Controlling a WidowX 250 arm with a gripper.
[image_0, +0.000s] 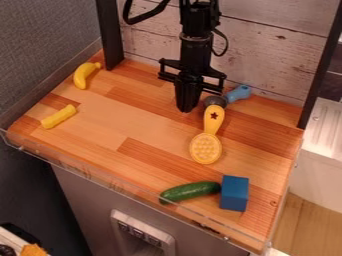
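Claw, clenched and empty, hanging beside the yellow brush, which lies flat, supported by the tabletop; blue-handled tool at the brush's handle end, cucumber beyond its head.

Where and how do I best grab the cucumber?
I'd come from above and grip the cucumber around its middle, jaws across its narrow width. It lies flat, long and slim, and the blue block crowds one end, so avoid gripping there.
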